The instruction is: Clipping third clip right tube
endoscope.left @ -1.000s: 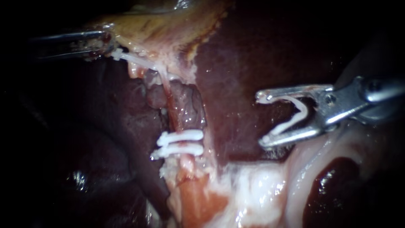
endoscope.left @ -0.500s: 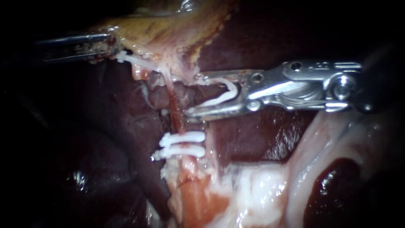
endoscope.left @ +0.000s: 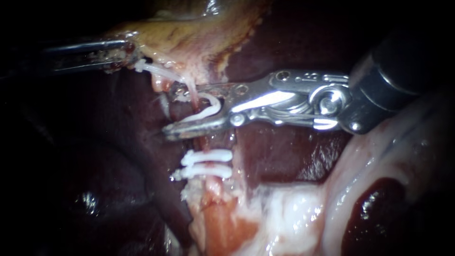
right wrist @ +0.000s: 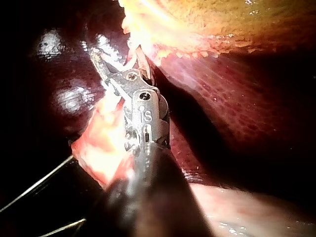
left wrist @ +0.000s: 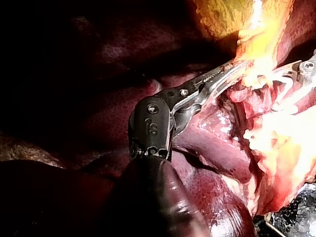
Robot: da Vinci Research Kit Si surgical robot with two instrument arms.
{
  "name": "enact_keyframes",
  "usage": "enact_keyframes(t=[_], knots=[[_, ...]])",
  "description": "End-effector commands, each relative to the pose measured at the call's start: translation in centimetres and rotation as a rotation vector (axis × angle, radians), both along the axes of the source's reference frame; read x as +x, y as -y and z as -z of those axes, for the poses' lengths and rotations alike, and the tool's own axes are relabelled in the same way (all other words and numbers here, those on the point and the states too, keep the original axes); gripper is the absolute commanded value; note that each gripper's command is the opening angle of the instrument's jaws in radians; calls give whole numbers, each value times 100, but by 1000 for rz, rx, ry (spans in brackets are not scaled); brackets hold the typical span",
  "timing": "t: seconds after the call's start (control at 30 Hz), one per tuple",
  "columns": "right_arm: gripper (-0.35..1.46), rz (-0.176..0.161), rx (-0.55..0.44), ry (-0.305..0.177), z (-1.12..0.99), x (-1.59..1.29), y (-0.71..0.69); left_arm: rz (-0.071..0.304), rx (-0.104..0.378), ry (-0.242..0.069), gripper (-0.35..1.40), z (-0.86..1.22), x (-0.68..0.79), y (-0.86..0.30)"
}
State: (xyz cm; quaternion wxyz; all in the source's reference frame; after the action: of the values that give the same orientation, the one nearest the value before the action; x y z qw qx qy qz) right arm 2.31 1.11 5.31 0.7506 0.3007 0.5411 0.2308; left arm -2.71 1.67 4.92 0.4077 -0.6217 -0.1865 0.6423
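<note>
Endoscope: our left instrument's (endoscope.left: 130, 57) tool pinches pale tissue (endoscope.left: 161, 71) to tension the tube (endoscope.left: 203, 142). Our right instrument's (endoscope.left: 170, 110) tool, spread and carrying the third clip (endoscope.left: 208, 106), straddles the tube above two set clips (endoscope.left: 206, 163); half a second ago it stopped short. Left wrist shows the same pinch, and right wrist shows that tool spread at the tube.

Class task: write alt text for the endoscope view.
The right instrument holds a bent white plastic clip in its jaws around the thin reddish tube, above two white clips on it. The left instrument grips pale yellowish tissue.
</note>
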Motion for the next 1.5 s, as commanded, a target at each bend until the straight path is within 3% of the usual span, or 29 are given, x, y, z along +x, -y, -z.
enact_keyframes(t=[0.03, 0.13, 0.37, 0.53, 0.67, 0.97, 1.07, 1.2, 1.47, 1.5], knots=[[50, -6, 10, -16, 8, 0, -3, 0, 0, 0, -35, 0, 0, 0], [49, -6, 34, -50, 23, 1, -4, 0, 0, 0, -35, 0, 0, 0], [44, 56, 94, -148, 47, 5, 0, 0, 0, 0, -35, -1, 0, 0], [33, 55, 89, -149, 49, 2, -1, 0, 0, 0, -35, -1, 0, 0], [6, 51, 90, -147, 52, -7, -4, 2, -1, 2, -35, -1, -1, 0], [-35, 44, 128, -140, 55, -12, -8, 2, -1, 2, -35, -1, -1, 0], [-35, 21, 125, -121, 54, -16, -9, 2, -1, 2, -35, -1, -1, 0], [-35, 28, 121, -95, 53, -20, -10, 0, -2, 3, -35, -2, -1, 0], [-34, 26, 120, -93, 48, -19, -12, 0, -2, 3, -35, -2, -2, 1], [-16, 23, 118, -91, 46, -18, -12, 0, -2, 3, -35, -2, -2, 1]])
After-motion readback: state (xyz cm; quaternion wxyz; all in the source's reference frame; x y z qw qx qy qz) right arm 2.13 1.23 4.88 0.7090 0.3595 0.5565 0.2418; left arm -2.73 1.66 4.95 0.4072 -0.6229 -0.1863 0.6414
